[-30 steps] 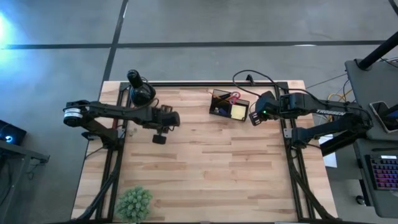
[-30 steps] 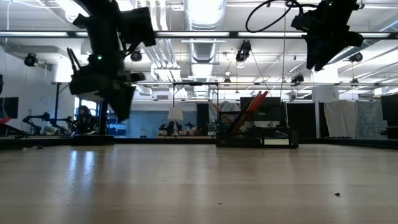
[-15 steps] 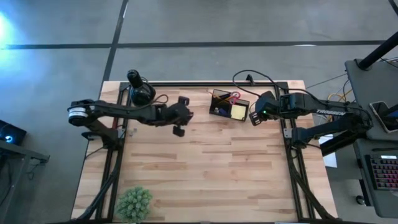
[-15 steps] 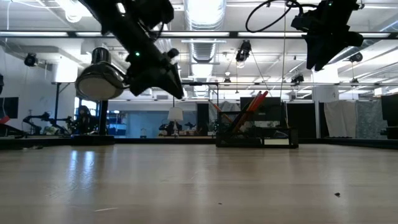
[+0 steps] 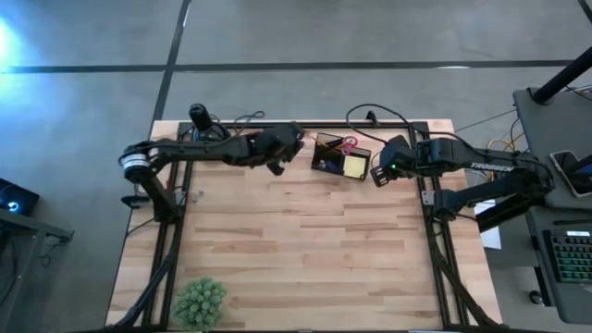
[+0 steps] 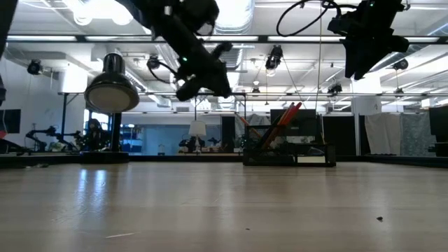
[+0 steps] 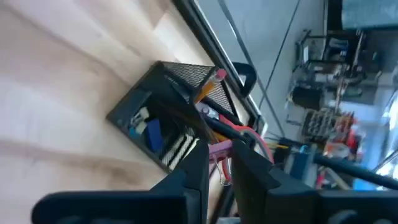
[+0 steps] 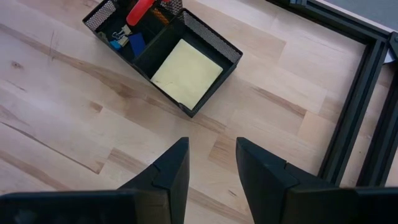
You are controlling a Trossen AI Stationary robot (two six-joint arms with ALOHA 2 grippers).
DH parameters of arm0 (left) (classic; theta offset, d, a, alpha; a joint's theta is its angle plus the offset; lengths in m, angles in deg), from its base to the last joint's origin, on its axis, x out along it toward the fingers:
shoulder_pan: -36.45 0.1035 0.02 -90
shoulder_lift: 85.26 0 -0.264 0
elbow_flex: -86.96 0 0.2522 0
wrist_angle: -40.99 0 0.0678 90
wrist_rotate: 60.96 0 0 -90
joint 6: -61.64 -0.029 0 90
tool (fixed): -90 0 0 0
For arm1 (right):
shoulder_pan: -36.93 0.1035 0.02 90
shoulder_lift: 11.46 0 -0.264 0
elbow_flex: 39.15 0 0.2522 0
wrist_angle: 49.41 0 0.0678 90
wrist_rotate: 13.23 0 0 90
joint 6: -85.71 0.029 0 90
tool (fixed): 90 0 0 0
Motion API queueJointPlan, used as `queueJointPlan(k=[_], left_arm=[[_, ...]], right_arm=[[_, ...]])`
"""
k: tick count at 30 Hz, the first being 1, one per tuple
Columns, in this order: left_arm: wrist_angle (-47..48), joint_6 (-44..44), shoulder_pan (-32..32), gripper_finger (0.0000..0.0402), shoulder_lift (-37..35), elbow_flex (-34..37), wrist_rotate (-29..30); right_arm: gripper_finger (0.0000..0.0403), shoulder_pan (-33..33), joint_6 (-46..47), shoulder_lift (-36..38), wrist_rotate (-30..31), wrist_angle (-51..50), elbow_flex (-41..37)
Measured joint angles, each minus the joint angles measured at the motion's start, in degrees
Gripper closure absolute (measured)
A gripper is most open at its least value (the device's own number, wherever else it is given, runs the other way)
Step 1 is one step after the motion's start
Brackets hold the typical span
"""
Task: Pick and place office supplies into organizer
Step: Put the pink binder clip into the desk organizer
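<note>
The organizer (image 5: 340,155) is a black mesh box at the table's far middle. It holds a yellow sticky-note pad (image 8: 186,73), red-handled scissors (image 7: 239,130) and an orange pencil (image 7: 208,87). My left gripper (image 5: 292,146) hangs in the air just left of the organizer and points at it, shut on a tiny purple piece (image 7: 219,148). My right gripper (image 5: 377,173) hovers open above bare wood near the organizer's right side, with nothing between its fingers (image 8: 169,168). My left gripper pinches the tiny purple piece (image 7: 219,148) between its two fingertips. The fingers slant downward, coming from the table's left toward the organizer. The piece is lifted clear of the table.
A round black object with an upright knob (image 5: 205,129) stands at the far left corner, close behind my left arm. A small green plant (image 5: 199,301) sits at the near left edge. Black frame rails (image 5: 430,199) run along the table's sides. The middle and near wood is bare.
My left gripper has gone up and toward the table's far right, toward the organizer, rolling about its own line as it went. Its fingers have stayed shut.
</note>
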State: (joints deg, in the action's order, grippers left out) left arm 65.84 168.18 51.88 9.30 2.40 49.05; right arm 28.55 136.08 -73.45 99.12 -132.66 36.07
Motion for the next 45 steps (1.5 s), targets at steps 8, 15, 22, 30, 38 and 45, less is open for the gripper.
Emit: queueJointPlan(k=[8, 15, 22, 30, 38, 45], left_arm=[[0.8, -9.8, 2.4, 0.0371, 12.3, -8.3, -12.7], [2.0, -17.2, 2.9, 0.0371, 20.6, -15.4, -16.6], [2.1, -19.1, 2.9, 0.0371, 24.3, -17.6, -16.7], [1.5, -19.1, 3.0, 0.037, 26.4, -17.8, -16.6], [1.3, -20.3, 3.2, 0.0341, 26.3, -17.8, -12.8], [-2.6, -21.7, 3.3, 0.0333, 26.8, -17.7, -9.5]], right_arm=[[0.028, 0.0, 0.0, 0.0, 0.0, 0.0, 0.0], [0.028, 0.0, 0.0, 0.0, 0.0, 0.0, 0.0], [0.028, 0.0, 0.0, 0.0, 0.0, 0.0, 0.0], [0.028, 0.0, 0.0, 0.0, 0.0, 0.0, 0.0], [0.028, 0.0, 0.0, 0.0, 0.0, 0.0, 0.0], [0.028, 0.0, 0.0, 0.0, 0.0, 0.0, 0.0]])
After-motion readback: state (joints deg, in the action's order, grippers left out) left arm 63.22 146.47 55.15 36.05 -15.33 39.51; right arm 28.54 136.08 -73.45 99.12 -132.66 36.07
